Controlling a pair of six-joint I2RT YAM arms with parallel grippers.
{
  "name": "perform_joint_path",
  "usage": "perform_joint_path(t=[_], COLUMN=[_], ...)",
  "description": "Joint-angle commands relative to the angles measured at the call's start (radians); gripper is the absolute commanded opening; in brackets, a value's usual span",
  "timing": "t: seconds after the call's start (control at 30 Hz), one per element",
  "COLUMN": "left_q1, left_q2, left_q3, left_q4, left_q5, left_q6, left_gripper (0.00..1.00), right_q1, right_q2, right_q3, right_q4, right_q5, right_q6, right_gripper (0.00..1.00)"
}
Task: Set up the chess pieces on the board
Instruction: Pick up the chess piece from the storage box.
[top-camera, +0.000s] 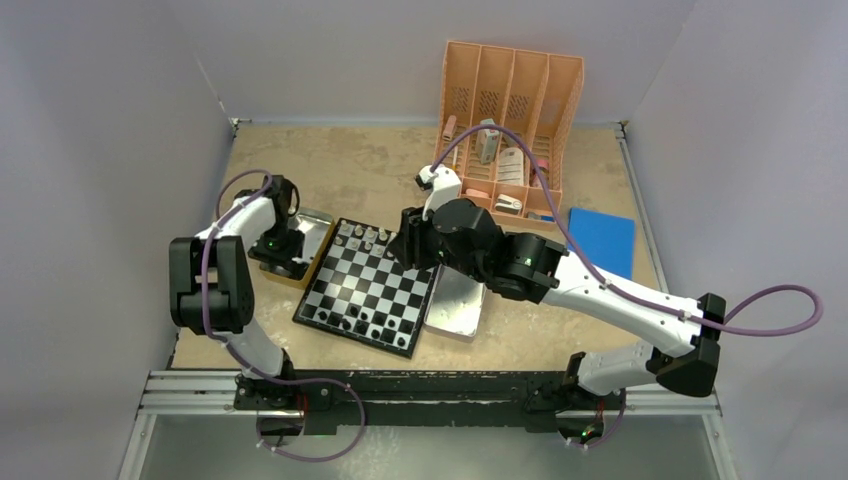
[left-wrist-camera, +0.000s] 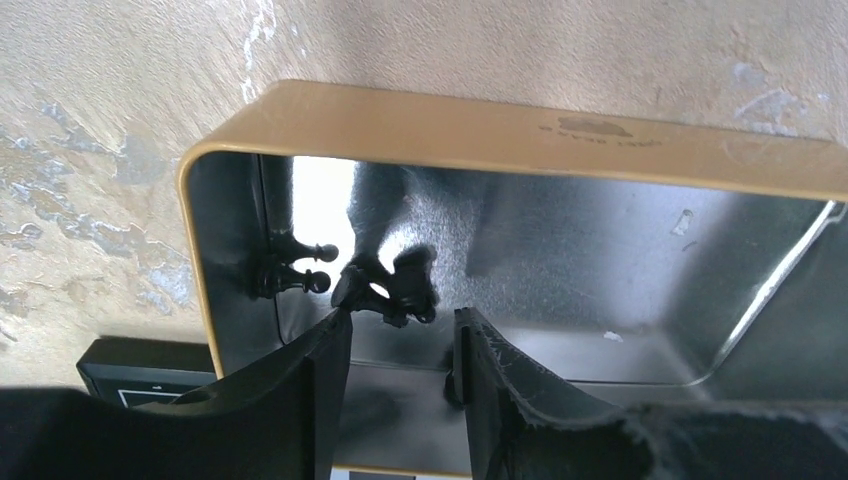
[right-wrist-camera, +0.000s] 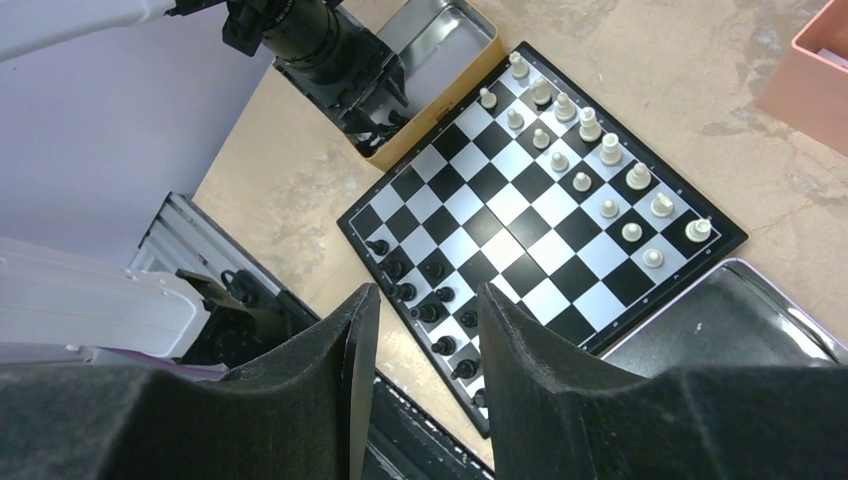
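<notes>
- Top view: the board (top-camera: 372, 285) lies mid-table, with a tin (top-camera: 318, 228) at its left edge and a tray (top-camera: 455, 305) at its right. The left gripper (top-camera: 282, 258) hangs over the tin. The right gripper (top-camera: 408, 250) hovers above the board's far right corner. That arm reaches across the rows already set, so a low sweep could knock pieces over.
- Left wrist: the fingers (left-wrist-camera: 325, 380) stand apart with nothing between them. Their tips are just short of a clump of black pieces (left-wrist-camera: 385, 285) on the tin's shiny floor. Two pawns (left-wrist-camera: 295, 268) lie on their sides by the left wall.
- The clump looks tangled, so closing there may pinch two pieces at once or catch only an edge, and the piece could slip or twist. Anything picked up lying down may also reach the board tilted and topple.
- Right wrist: the fingers are parted and empty, high above the board. The white pieces (right-wrist-camera: 590, 125) fill the two far rows, upright and one to a square. The black rows on the near side are upright but have gaps.
- The black pieces are tiny and stand close together, so lowering another between them could nudge its neighbours off their squares.
</notes>
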Motion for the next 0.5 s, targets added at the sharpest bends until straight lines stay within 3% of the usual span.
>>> perform_joint_path(t=[0.0,0.47], left_q1=[0.016,0.019], left_q2=[0.025,0.057], left_q3=[0.017,-0.001], left_q4=[0.003,0.055], left_q5=[-0.049,-0.017], left_q6=[-0.052,-0.07], left_gripper=[0.39,0.24], right_q1=[0.0,0.003], right_q2=[-0.047,-0.116], right_q3=[0.033,-0.021], right_q4=[-0.01,-0.039], right_q5=[0.036,0.049], right_q6=[0.007,0.062], right_gripper=[0.43,0.42])
